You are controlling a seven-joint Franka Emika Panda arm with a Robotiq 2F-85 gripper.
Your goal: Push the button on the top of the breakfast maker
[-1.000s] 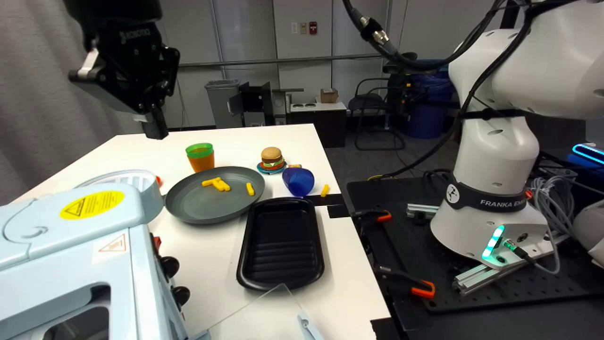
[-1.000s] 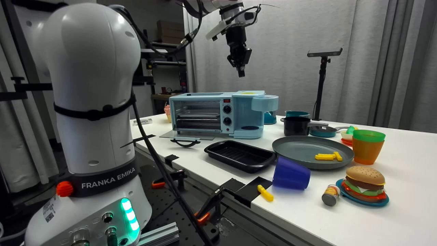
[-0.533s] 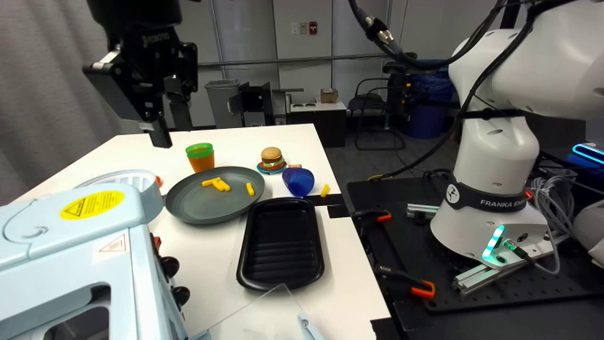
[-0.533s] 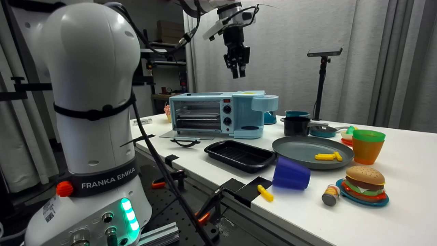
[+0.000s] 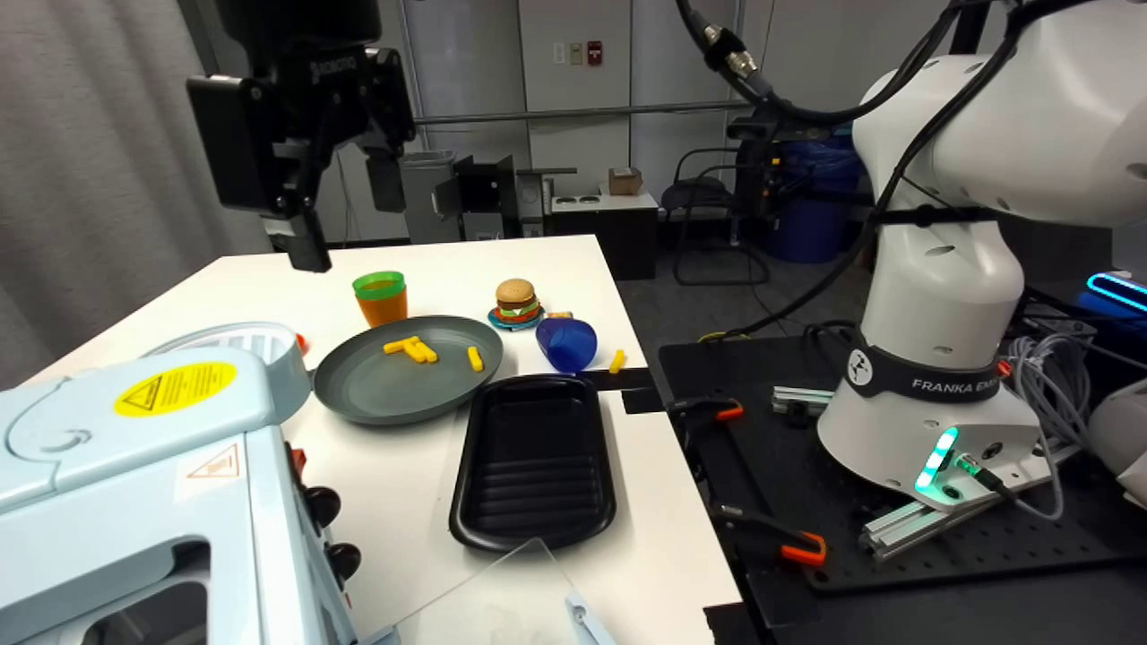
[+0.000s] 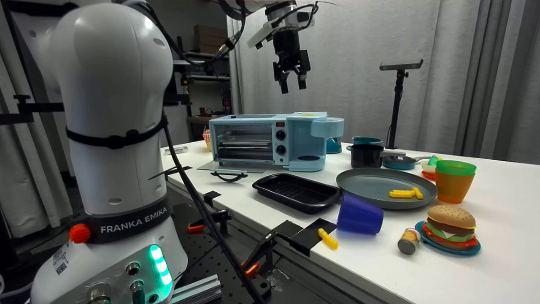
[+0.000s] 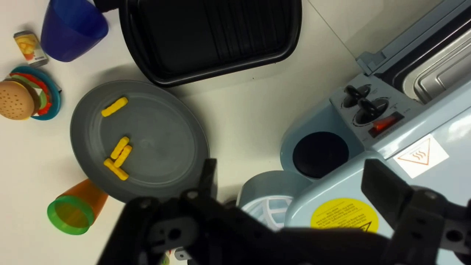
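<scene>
Mint-white breakfast maker (image 6: 301,139) sat at roughly 6 o'clock under the gripper (image 6: 293,88) in an exterior view, and off towards 4 o'clock in the wrist view, yellow label (image 7: 331,213) facing up. Fingers (image 7: 384,191) were spread wide, nothing between them, and hung well above it. Looked to me like lining up. Smart play was to bring them together into one blunt tip, slide to that 4 o'clock side, then drop straight down slowly and stop once it gave. Couldn't make out the top button tbh, so I'd have confirmed aim first. Red switch (image 7: 385,124) at 3 o'clock was probably a decoy.
</scene>
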